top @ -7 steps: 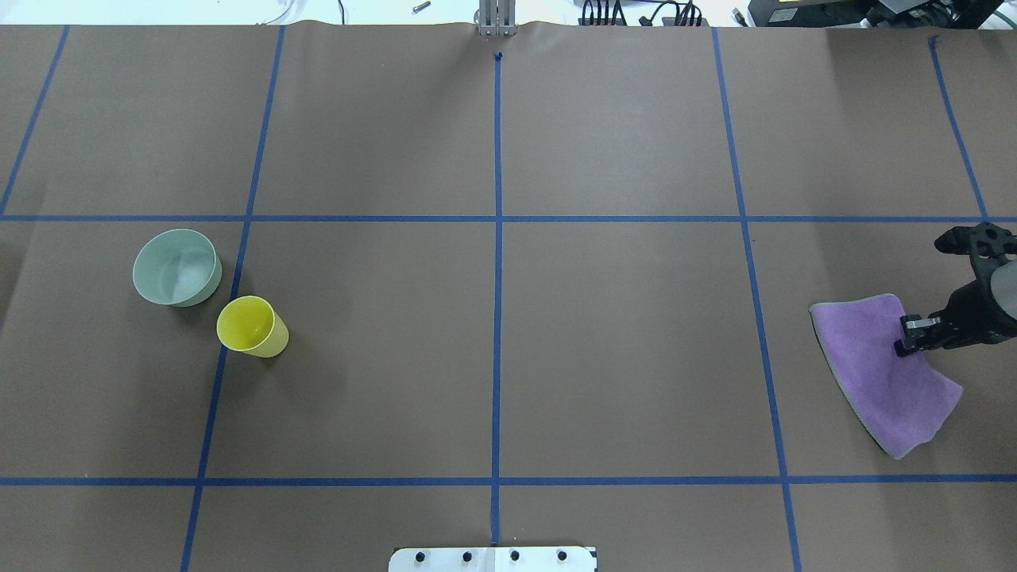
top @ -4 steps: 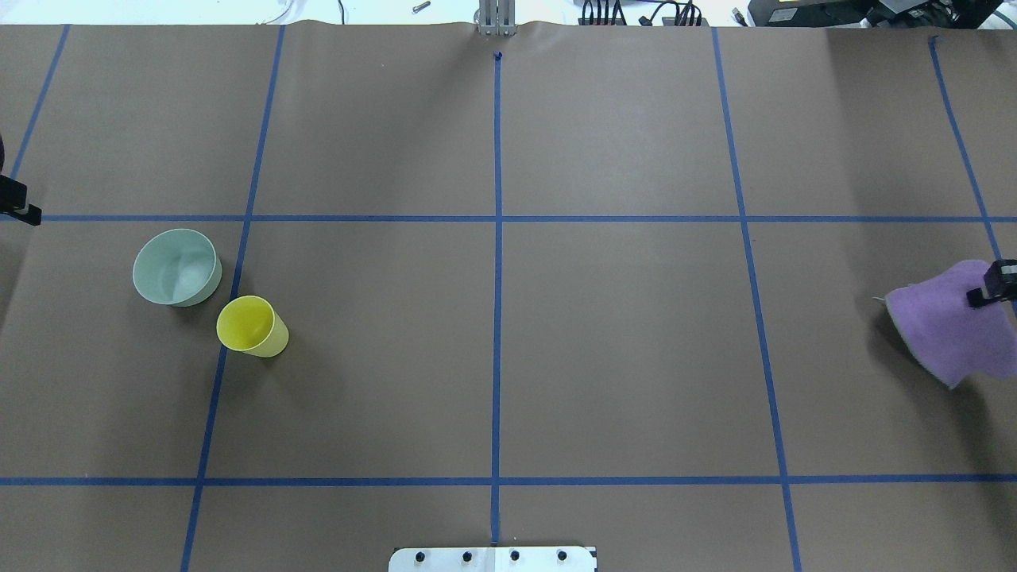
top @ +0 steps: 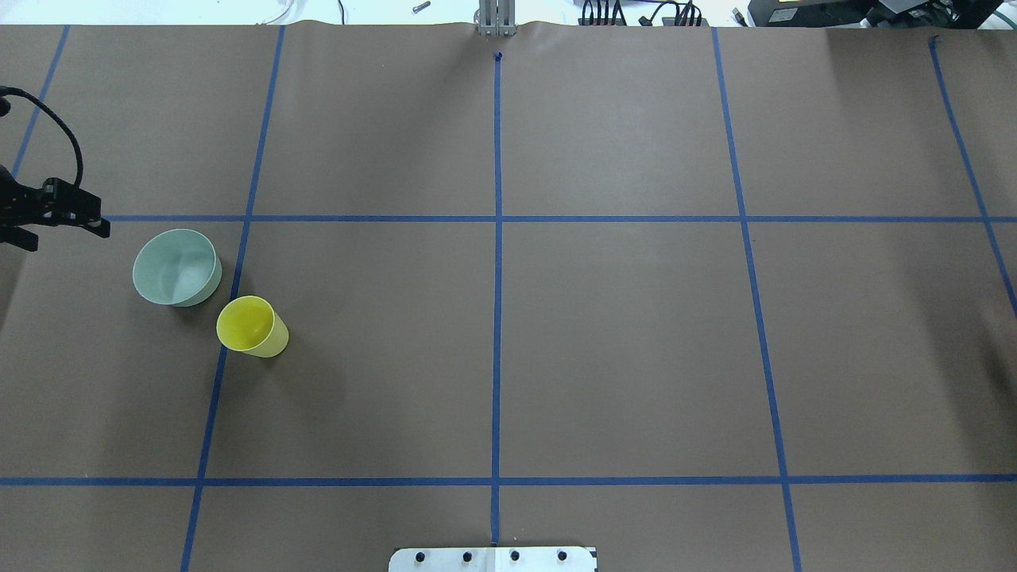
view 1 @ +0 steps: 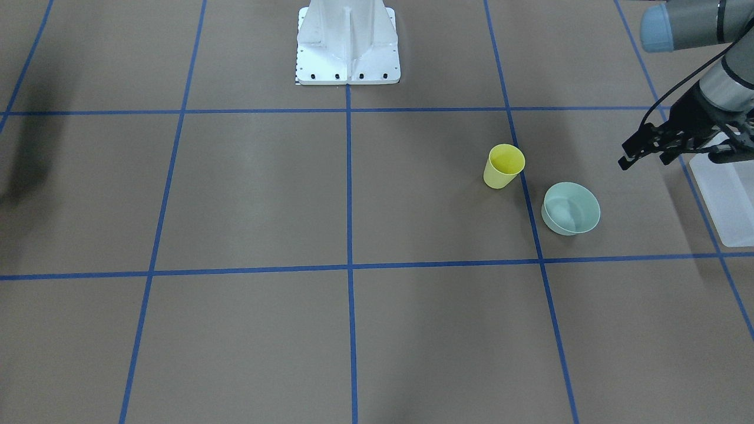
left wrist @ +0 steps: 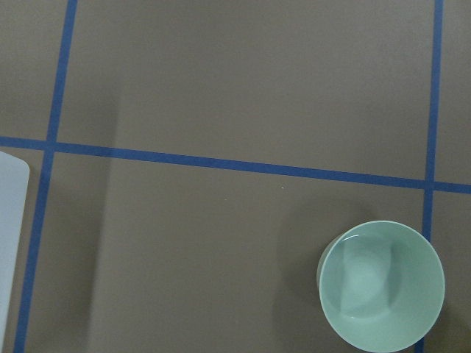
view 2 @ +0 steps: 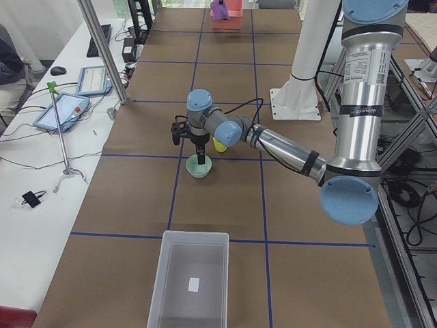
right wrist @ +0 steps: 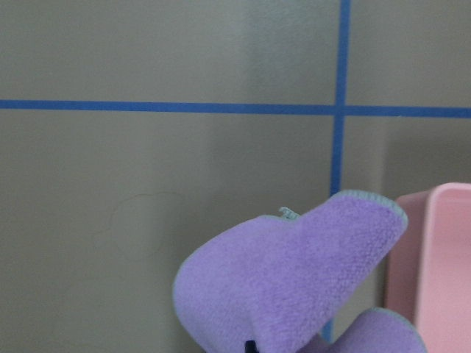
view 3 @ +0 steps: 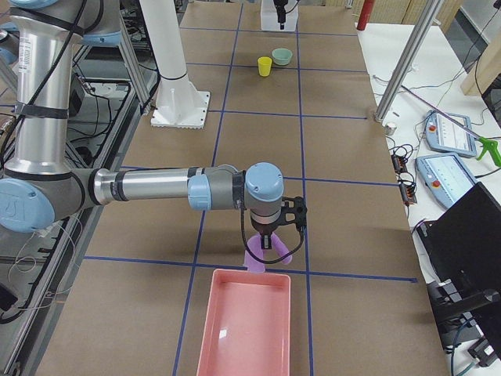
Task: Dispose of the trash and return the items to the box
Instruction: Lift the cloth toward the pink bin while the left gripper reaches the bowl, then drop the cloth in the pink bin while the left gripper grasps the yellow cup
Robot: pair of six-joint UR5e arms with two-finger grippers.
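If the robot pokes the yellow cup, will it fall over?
Probably, if poked up high: the yellow cup stands upright, taller than wide, on a narrower bottom. It looks like thin plastic, so likely light. On its side, it would probably roll in a curve.

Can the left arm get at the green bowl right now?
Probably yes. The left claw hangs open close by the bowl, nothing lies between them, and the yellow cup stands on the bowl's far side.
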